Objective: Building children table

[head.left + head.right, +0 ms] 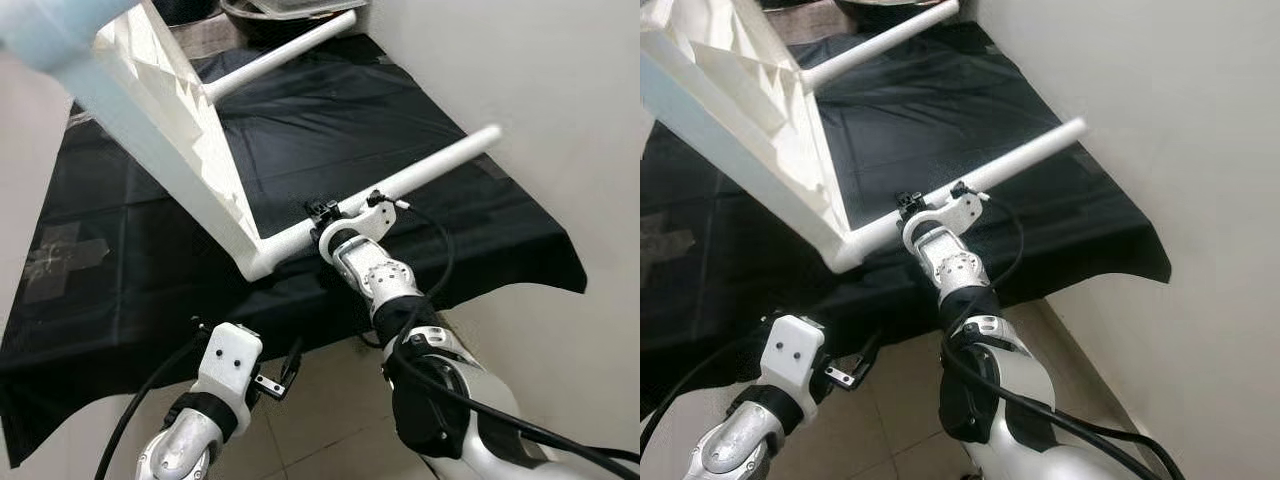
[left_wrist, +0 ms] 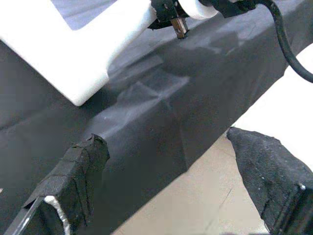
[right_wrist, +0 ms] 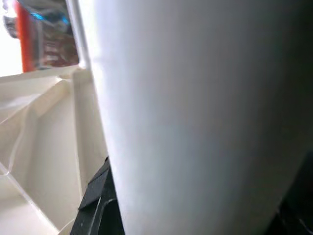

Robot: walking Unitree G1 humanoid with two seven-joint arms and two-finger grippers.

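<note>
Tabletop (image 1: 160, 110) cut off at frame edge; right tool (image 1: 345, 212) tips hidden behind leg (image 1: 400, 182).

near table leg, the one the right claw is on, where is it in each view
Left eye: near table leg, centre to right, right claw around it.
Right eye, centre right.
Left wrist: only the white tabletop corner, upper left.
Right wrist, close up.
Shared landmark: black cloth.
</note>
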